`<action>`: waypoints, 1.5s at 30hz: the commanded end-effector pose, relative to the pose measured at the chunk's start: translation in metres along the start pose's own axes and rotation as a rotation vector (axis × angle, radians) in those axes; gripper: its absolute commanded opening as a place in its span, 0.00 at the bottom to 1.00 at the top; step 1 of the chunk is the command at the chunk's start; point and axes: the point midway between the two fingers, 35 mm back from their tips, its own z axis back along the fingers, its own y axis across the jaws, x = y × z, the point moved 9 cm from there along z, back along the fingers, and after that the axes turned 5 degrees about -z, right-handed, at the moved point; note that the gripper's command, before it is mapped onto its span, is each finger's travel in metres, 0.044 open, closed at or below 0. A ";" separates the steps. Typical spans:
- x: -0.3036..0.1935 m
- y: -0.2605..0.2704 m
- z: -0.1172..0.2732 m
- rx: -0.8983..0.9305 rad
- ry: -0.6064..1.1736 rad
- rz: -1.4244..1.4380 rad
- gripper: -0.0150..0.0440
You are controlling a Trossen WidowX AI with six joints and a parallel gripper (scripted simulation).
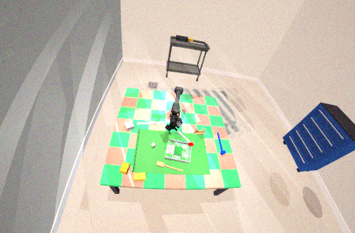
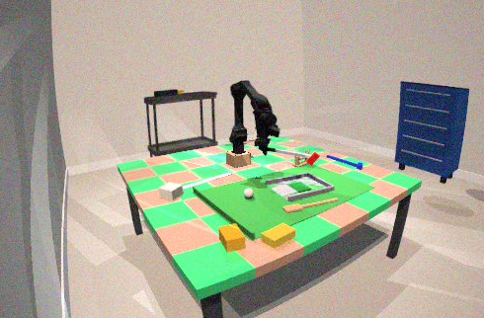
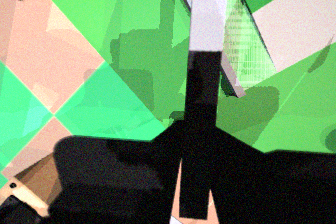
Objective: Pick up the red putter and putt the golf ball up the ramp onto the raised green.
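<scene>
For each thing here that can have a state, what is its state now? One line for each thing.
tool: shut on the red putter's grip
red putter: held off the table, red head over the raised green
golf ball: resting on the green mat, away from the putter
raised green: no ball on it
blue putter: lying on the table, untouched

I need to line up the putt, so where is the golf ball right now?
In the top view the golf ball lies on the green mat, toward its left side, left of the framed raised green and apart from it.
</scene>
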 end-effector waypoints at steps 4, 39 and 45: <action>-0.028 -0.030 0.011 -0.036 0.013 -0.194 0.25; -0.187 -0.094 0.048 -0.129 0.096 -0.985 0.25; -0.188 -0.095 0.043 -0.129 0.096 -0.985 0.25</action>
